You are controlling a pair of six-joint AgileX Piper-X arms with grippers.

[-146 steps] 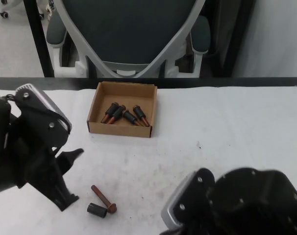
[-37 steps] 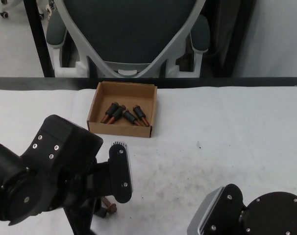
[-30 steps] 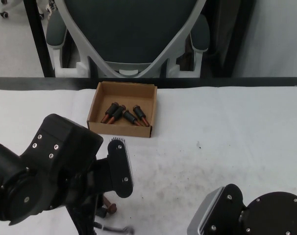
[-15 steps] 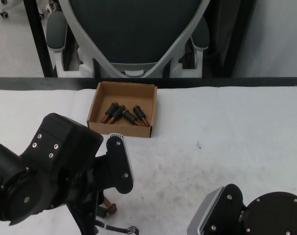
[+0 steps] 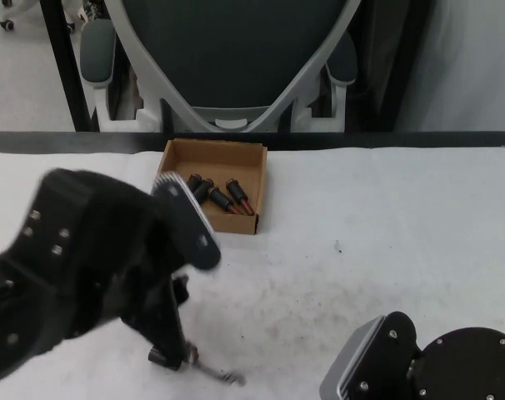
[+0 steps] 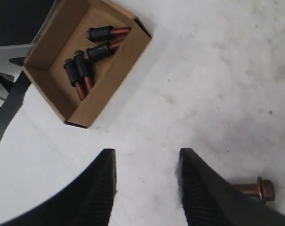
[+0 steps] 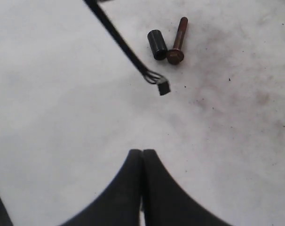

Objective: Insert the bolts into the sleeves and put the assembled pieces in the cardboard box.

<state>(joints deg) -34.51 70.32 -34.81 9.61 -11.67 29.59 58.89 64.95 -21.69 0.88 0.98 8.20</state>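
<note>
Sleeve [image 7: 157,44] beside bolt [image 7: 178,40] shows from right wrist; left gripper [image 6: 147,157] spread, right gripper [image 7: 142,153] clenched.

A white table [image 5: 386,217] carries dark specks and faint brownish smudges, with one clear speck [image 5: 337,247] toward its middle. A black bar [image 5: 402,140] runs along its far edge. Behind the bar stands an office chair [image 5: 227,50] with a dark back and a pale grey frame, and beside it a black upright post [image 5: 65,67]. A thin black cable [image 7: 126,44] ends in a small dark plug [image 7: 164,87] over the white surface.
</note>
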